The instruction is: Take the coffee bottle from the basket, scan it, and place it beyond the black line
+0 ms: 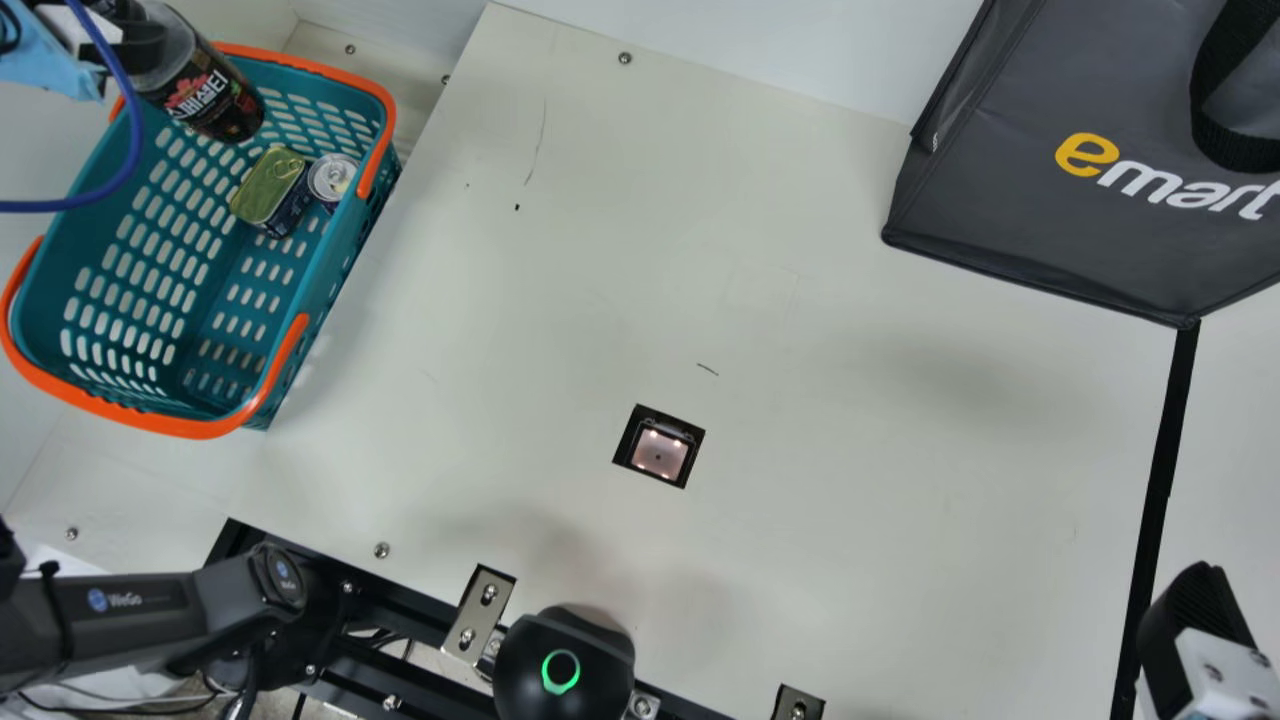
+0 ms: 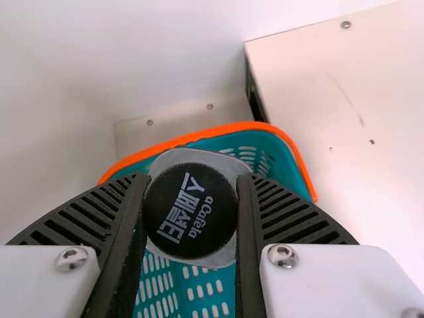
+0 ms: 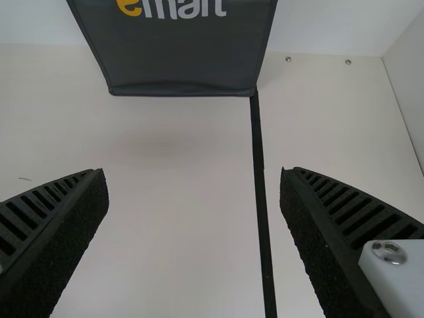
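At the main view's upper left, my left gripper is shut on the coffee bottle, a dark bottle with a printed label, held tilted over the far end of the teal basket. In the left wrist view the bottle's black cap sits between both pads of my left gripper. My right gripper is at the lower right near the black line. The right wrist view has my right gripper open, its fingers on either side with bare table between. The scanner is set into the table.
A green-topped tin and a small can lie in the basket's far part. The dark grey bag stands at the upper right, by the black line's far end. Bare table lies between basket and line.
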Controlling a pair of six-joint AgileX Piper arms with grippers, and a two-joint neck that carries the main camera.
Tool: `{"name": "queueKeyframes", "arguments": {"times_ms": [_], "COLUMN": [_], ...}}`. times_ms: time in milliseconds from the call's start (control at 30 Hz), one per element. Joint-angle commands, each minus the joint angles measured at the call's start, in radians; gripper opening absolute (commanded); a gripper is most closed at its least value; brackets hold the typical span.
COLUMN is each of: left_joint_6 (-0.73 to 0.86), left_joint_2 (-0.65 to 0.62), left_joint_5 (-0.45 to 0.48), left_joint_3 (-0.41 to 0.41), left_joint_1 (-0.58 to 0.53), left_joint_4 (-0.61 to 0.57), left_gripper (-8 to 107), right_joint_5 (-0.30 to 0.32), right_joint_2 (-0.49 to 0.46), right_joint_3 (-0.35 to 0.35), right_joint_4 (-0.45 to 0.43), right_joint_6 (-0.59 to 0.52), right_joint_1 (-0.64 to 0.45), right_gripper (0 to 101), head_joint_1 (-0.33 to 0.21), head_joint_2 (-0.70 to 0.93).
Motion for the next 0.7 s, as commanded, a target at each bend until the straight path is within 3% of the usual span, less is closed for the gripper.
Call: {"name": "queueKeyframes", "arguments": {"times_ms": [0,667], "left_joint_6": [0.000,-0.033], "left_joint_2": [-0.011,-0.202], "left_joint_5": [0.005,0.024], "left_joint_3": [0.004,0.171], "left_joint_1": [-0.013,-0.230], "left_joint_4": [-0.003,-0.012], "left_gripper": [10,10], "right_joint_5": [0.000,-0.002], "right_joint_2": [0.000,0.000], "right_joint_3": [0.000,0.000], "right_joint_4": [0.000,0.000], "right_joint_6": [0.000,0.000], "right_joint_1": [0.000,0.000], "right_gripper": [91,91], "head_joint_1": [-0.027,-0.027], "head_joint_2": [0.002,0.002]}}
